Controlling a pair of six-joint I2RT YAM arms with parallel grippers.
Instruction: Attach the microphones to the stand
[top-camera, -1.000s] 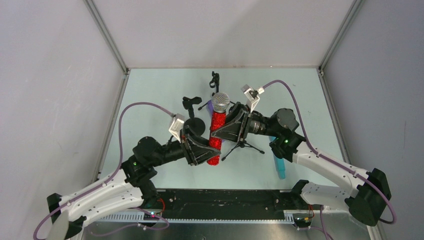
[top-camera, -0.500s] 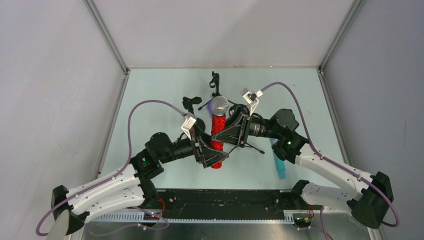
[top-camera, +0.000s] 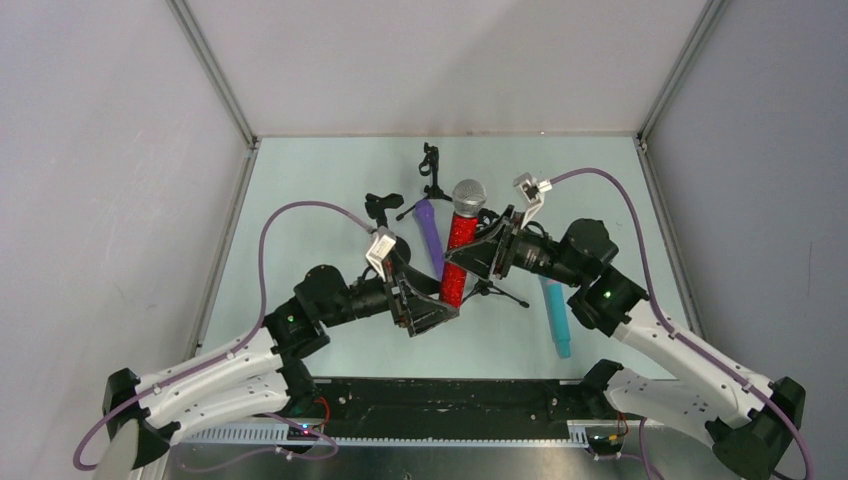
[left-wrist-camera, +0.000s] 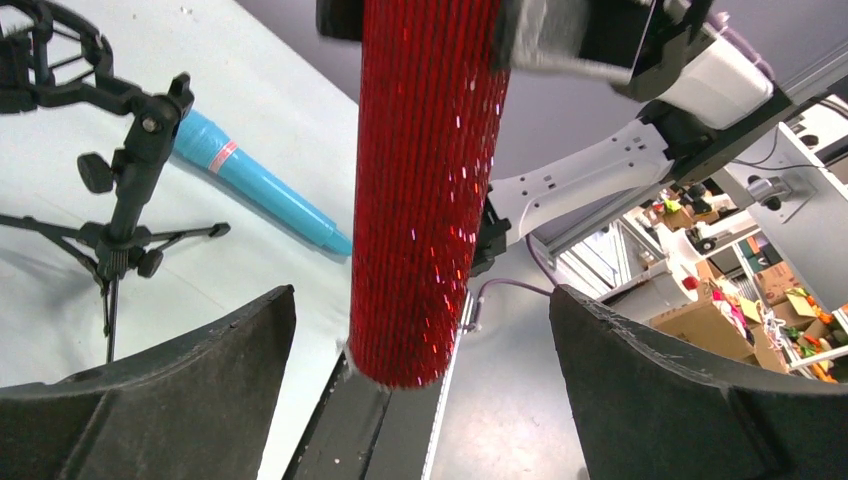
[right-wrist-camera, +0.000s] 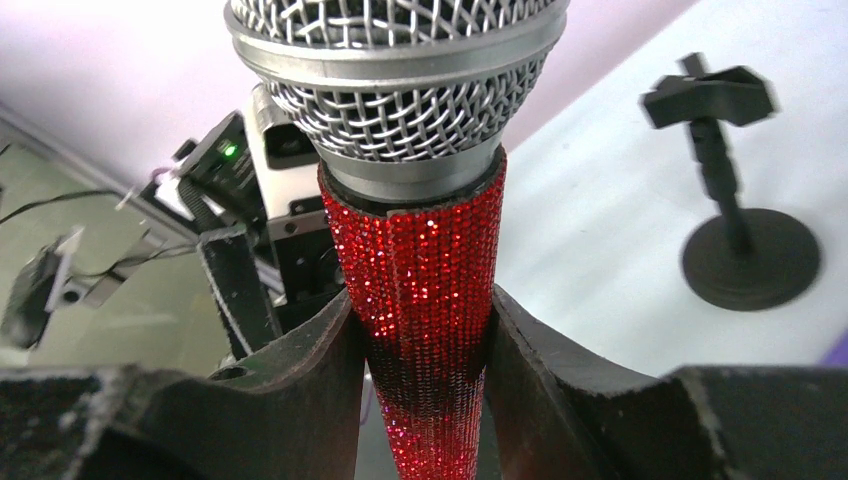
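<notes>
Right hand (right-wrist-camera: 425, 385): clamped on the red microphone (top-camera: 459, 255). Both fingers (right-wrist-camera: 300, 370) pinch the glitter body a little below the silver mesh head (right-wrist-camera: 395, 80).
Left hand (left-wrist-camera: 420, 340): spread wide, gripping nothing. The lower end of the red body hangs between its fingers (left-wrist-camera: 180, 385) with a gap on each side and no contact.
Red mic position: lifted off the counter (top-camera: 300, 190), about mid-counter. It is tilted, with the head toward the far side and the tail toward the near side. It sits in no clip.
Purple microphone (top-camera: 430, 238): flat on the counter just left of the red one. Its near end is hidden behind the left hand.
Teal microphone (top-camera: 556, 318): flat on the counter at the right, beside the right arm (top-camera: 640, 320) and apart from the stands.
Tripod stand (left-wrist-camera: 118, 235): upright on the counter. In the top view its legs show just right of the red tail, under the right hand. Its clip is cut off by the edge of the left wrist view.
Round-base stand (right-wrist-camera: 745, 255): upright, left of centre. Its clip (top-camera: 383, 204) shows just beyond the left hand, and the base is partly hidden in the top view.
Far stand (top-camera: 432, 165): upright at far centre with a small clip on top, well clear of both hands.
</notes>
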